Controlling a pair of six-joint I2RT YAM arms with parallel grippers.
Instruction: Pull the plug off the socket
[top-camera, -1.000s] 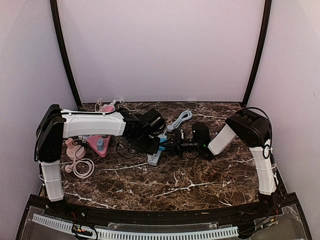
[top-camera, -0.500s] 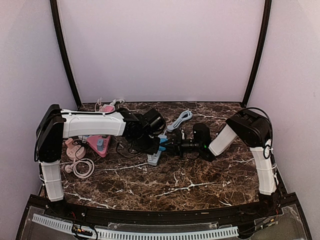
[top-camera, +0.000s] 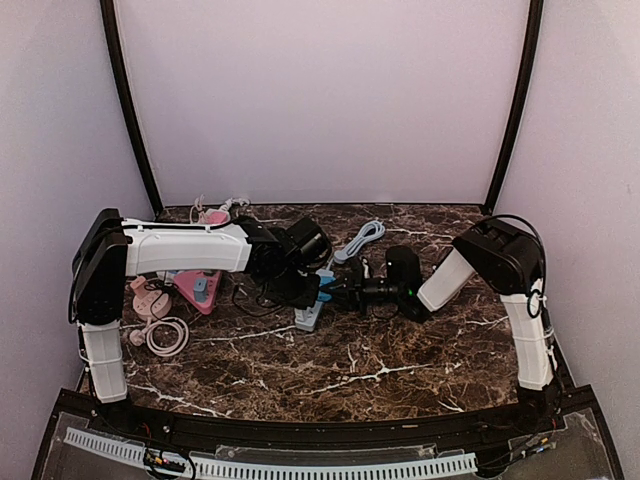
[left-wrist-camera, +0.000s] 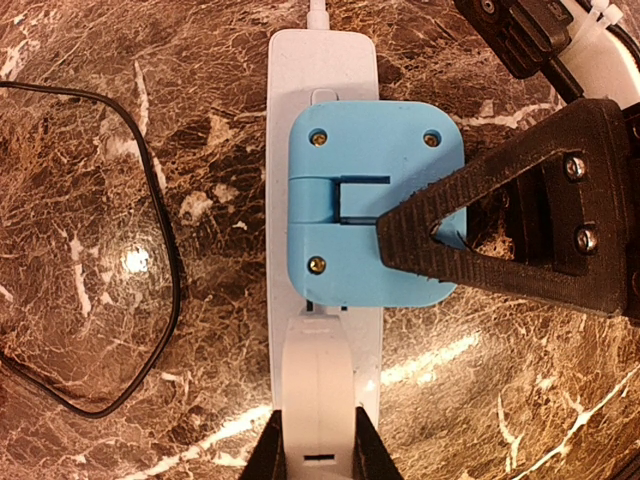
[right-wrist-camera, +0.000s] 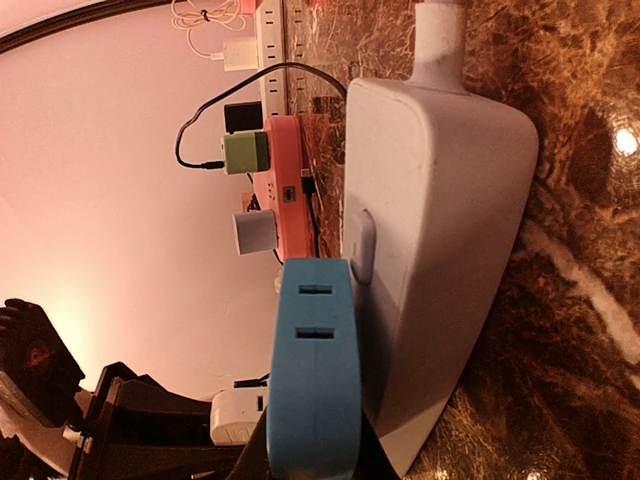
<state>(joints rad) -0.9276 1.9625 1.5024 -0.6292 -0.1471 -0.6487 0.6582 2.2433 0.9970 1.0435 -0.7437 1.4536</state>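
Two arms meet near the middle of the marble table (top-camera: 400, 365).

Far left, around 9 o'clock from the power strip (left-wrist-camera: 320, 60): a pink socket block (top-camera: 197, 287) and a coiled pink cable (top-camera: 162, 333), well apart from the work.

Left gripper (left-wrist-camera: 318, 462): jaws clamped on a white block (left-wrist-camera: 318, 390). The block sits on the strip at 6 o'clock from the blue plug (left-wrist-camera: 350, 170), just beside it.

A thin black cord (left-wrist-camera: 165, 260) loops on the marble at 9 o'clock of the strip, not touching it.

Blue plug: flat on the strip's face, covering its width and overhanging toward 3 o'clock. Pins not visible.

Right gripper (right-wrist-camera: 313, 455): enters from 3 o'clock in the left wrist view and is closed on the blue plug. One black finger (left-wrist-camera: 405, 238) presses on the plug's top face. The right wrist view shows the plug edge-on between the fingers, its back against the strip.

Top view, about 1 o'clock from the plug: a bundled pale blue cable (top-camera: 362, 238), lying apart.
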